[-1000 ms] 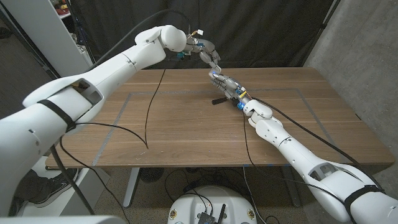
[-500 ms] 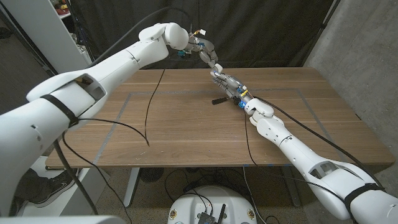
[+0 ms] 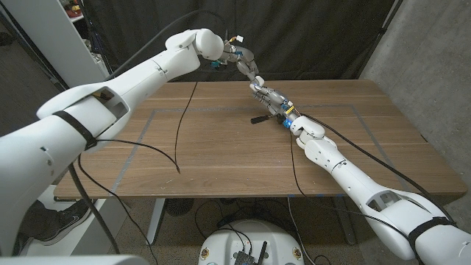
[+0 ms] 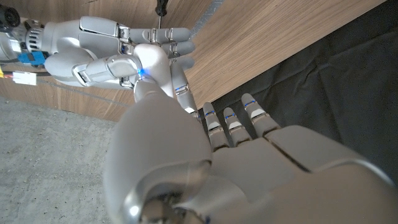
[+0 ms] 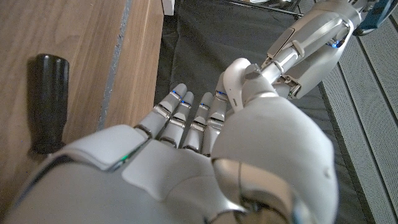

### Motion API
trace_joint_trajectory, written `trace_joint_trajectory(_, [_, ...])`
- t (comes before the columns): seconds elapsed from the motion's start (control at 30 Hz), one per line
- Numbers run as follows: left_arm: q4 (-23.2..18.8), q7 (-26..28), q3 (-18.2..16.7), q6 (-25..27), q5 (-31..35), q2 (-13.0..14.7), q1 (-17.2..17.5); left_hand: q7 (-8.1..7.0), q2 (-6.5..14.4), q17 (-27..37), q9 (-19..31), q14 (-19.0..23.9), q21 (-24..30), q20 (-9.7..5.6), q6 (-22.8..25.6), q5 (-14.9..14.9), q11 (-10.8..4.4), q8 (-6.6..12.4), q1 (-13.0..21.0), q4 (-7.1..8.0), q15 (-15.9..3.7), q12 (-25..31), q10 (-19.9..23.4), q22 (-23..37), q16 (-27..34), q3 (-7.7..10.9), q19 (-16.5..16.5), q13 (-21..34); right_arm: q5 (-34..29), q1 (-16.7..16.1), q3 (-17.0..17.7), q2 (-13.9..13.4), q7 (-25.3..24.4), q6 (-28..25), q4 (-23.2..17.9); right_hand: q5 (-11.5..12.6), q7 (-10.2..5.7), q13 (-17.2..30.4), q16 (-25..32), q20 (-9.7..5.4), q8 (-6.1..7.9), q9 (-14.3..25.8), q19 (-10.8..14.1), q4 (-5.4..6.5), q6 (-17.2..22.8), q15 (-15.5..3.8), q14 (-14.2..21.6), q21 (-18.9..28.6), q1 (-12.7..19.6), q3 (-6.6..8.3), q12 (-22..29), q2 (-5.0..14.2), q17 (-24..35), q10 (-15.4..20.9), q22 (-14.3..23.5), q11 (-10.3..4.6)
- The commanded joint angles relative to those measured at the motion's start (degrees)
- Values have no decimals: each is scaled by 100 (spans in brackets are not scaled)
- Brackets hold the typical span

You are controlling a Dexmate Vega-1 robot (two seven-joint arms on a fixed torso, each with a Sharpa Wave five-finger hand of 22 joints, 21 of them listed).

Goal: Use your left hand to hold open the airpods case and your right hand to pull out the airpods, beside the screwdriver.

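Both hands meet fingertip to fingertip above the table's far edge. My left hand (image 3: 245,60) reaches down from the upper left and pinches the small white airpods case (image 3: 255,82), which the fingers mostly hide. My right hand (image 3: 268,97) comes up from the table and its fingertips (image 4: 177,43) touch the same spot. Whether it grips the case or an airpod is hidden. The left wrist view looks over my left hand (image 4: 205,168), the right wrist view over my right hand (image 5: 186,162). A black-handled screwdriver (image 3: 259,118) lies on the table just below the right hand, its handle (image 5: 46,102) close by.
A wooden table (image 3: 221,154) marked with a taped rectangle carries black cables (image 3: 176,140) from both arms across its left and middle. A dark curtain hangs behind the far edge. A white shelf unit (image 3: 44,44) stands at the far left.
My left arm has swung slightly further over the table. The two hands stay joined at the same spot and the screwdriver has not moved.
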Motion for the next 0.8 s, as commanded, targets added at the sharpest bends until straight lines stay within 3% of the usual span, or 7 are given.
trace_joint_trajectory(0.03, [163, 9, -98, -36, -288, -22, 48, -2, 371, 24, -15, 34, 43, 43, 22, -56, 65, -30, 500, -446, -145, 20, 46, 15, 40, 580, 45, 3, 100, -67, 45, -77, 80, -65, -92, 23, -697, 44, 38, -38, 46, 528, 31, -7, 672, -948, 34, 11, 90, -52, 26, 21, 35, 9, 9, -84])
trace_joint_trajectory(0.33, [862, -232, -223, -183, -855, -173, -84, 87, 433, 72, -60, -36, 48, 94, -186, -134, 147, -173, 570, -372, -59, -8, -12, 24, 36, 919, 29, 7, 347, 65, 80, -85, 714, -122, 247, 34, -767, 83, 20, -108, 58, 596, -49, 22, 612, -984, -59, -9, 121, -148, -21, 49, 48, -38, 10, -288])
trace_joint_trajectory(0.5, [1403, -416, -287, -350, -1247, -282, -173, 133, 427, 97, -76, -108, 51, 153, -352, -184, 210, -278, 616, -285, 25, -40, -98, 31, 23, 1196, 10, 11, 452, 186, 90, -66, 1106, -149, 477, 56, -825, 98, 14, -164, 59, 636, -101, 37, 570, -995, -97, -18, 132, -190, -33, 69, 55, -42, 11, -365])
trace_joint_trajectory(0.67, [1872, -539, -388, -524, -1638, -356, -213, 113, 456, 111, -62, -157, 52, 183, -434, -200, 231, -316, 623, -225, 54, -58, -151, 34, 17, 1341, -4, 14, 566, 262, 130, -28, 1388, -192, 673, 79, -860, 109, 8, -204, 57, 660, -145, 54, 550, -1001, -127, -23, 132, -233, -42, 80, 61, -44, 12, -378])
trace_joint_trajectory(0.8, [2338, -694, -451, -667, -1941, -459, -280, 128, 476, 131, -37, -214, 51, 210, -570, -211, 257, -374, 627, -122, 98, -75, -215, 40, 18, 1577, -33, 18, 658, 332, 170, 7, 1595, -252, 846, 100, -881, 117, 6, -234, 44, 662, -174, 63, 535, -1010, -145, -24, 142, -264, -48, 97, 66, -44, 12, -390])
